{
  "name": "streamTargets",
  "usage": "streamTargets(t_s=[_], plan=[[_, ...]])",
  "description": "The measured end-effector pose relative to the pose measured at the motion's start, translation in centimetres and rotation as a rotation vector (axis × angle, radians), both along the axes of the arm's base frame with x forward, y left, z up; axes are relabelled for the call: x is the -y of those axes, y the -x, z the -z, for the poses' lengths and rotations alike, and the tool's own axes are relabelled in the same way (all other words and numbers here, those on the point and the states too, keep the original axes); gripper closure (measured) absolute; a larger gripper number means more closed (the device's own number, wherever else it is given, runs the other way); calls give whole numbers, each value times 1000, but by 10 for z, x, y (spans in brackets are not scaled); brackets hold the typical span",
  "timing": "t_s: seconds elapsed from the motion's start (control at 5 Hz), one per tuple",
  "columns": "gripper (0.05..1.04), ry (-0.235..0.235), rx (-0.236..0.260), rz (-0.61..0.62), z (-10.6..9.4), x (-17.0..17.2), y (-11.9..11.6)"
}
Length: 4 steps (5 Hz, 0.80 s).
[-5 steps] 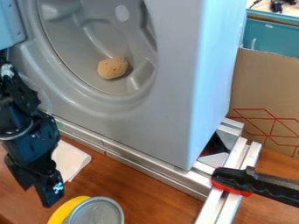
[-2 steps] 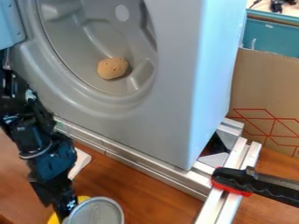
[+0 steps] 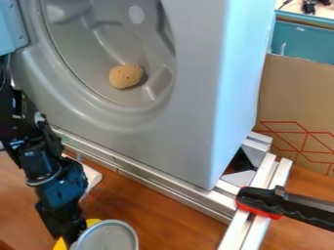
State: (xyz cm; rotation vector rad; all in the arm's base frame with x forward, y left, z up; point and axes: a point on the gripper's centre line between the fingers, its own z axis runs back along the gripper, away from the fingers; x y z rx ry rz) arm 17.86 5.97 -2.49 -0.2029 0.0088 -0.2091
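Wood-grained table [image 3: 166,217] | round grey can [image 3: 110,238] | black hand [image 3: 69,239] right beside it; opening and hold unclear

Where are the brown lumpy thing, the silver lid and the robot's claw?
Brown lump [image 3: 126,76]: camera view, its middle.
Silver lid [image 3: 108,237]: camera view, its flat top.
Claw [image 3: 70,240]: camera view, between its tips.

A grey cabinet [image 3: 189,132] stands against metal rails [image 3: 156,182] on the wooden bench [image 3: 163,215]; a black-and-red clamp [image 3: 258,200] crosses them, near a red-lined cardboard box [image 3: 297,105].
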Motion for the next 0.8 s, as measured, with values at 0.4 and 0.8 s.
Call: streamTargets(t_s=[0.4, 0.8], plan=[[414, -26, 6, -32, 6, -7, -2], [564, -56, -11, -66, -6, -8, 8]])
